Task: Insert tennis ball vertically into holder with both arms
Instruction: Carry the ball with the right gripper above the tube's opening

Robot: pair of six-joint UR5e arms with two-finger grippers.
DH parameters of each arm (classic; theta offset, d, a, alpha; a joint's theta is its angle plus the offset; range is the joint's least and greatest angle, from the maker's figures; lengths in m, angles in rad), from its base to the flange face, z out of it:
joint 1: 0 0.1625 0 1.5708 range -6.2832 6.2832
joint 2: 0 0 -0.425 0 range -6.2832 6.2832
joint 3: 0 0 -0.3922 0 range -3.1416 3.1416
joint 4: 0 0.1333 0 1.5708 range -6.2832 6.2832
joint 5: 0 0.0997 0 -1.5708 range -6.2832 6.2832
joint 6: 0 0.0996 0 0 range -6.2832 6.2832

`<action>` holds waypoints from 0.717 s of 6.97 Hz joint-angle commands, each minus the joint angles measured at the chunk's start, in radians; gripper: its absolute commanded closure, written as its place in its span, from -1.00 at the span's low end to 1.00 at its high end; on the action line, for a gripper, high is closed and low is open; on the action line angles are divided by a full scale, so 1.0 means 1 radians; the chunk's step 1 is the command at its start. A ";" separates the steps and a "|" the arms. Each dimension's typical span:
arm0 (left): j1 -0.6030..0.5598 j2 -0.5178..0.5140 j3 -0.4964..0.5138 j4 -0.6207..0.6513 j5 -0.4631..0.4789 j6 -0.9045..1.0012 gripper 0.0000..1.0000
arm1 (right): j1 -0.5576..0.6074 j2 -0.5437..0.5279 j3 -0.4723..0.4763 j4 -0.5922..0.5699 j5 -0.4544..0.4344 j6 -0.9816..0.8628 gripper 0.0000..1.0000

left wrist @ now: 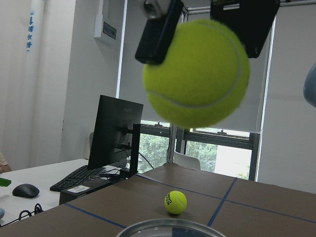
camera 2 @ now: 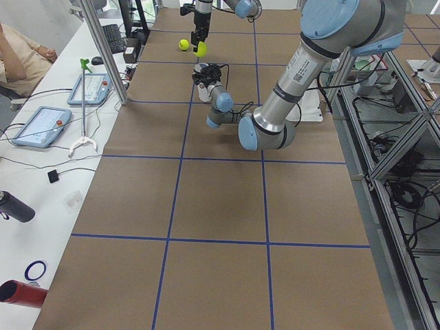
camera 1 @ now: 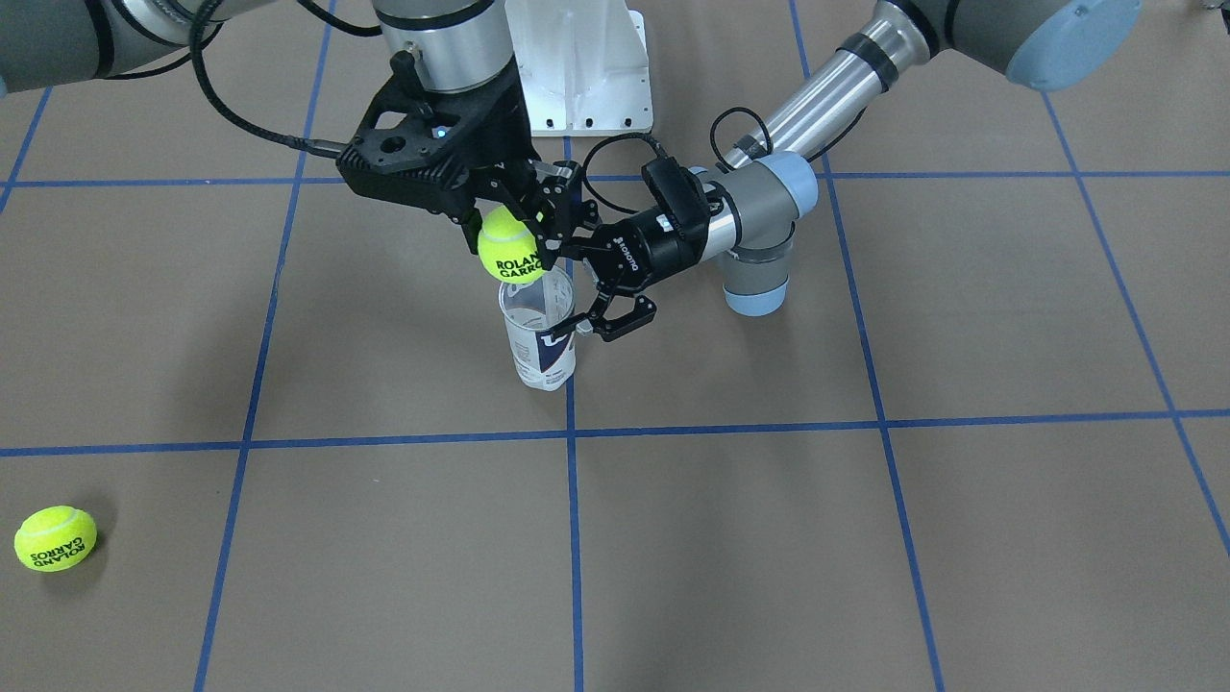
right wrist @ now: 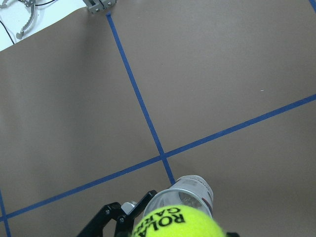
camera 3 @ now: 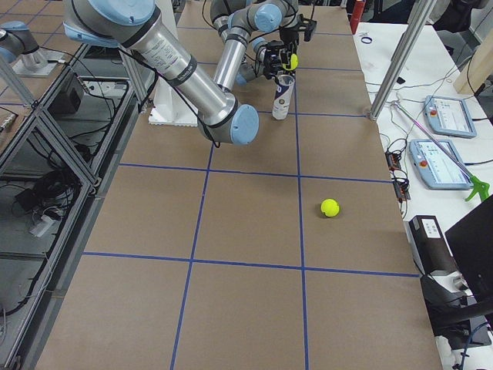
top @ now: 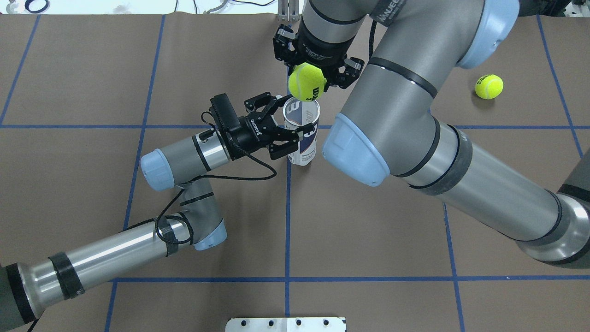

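The holder is a clear can with a white and navy label, standing upright on the brown table near the middle; it also shows in the overhead view. My left gripper comes in level from the side, its fingers around the can. My right gripper points down and is shut on a yellow tennis ball, held just above the can's open mouth. The right wrist view shows the ball over the can. The left wrist view shows the ball above the can rim.
A second tennis ball lies loose on the table far out on my right side. The white pedestal base stands at the robot's edge. Blue tape lines cross the table. Side tables with tablets flank the far edge.
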 commanded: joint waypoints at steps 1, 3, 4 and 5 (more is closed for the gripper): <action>0.000 0.000 -0.002 0.001 0.000 0.001 -0.72 | -0.038 0.002 -0.012 0.000 -0.042 0.005 0.87; 0.000 0.000 -0.002 0.001 0.000 0.001 -0.72 | -0.047 -0.008 -0.012 0.003 -0.065 0.005 -0.63; 0.000 0.000 -0.002 0.001 0.000 0.001 -0.72 | -0.057 -0.008 -0.012 0.004 -0.091 0.005 -0.97; 0.000 0.000 -0.002 0.001 0.000 0.001 -0.72 | -0.058 -0.009 -0.010 0.004 -0.092 0.003 -0.98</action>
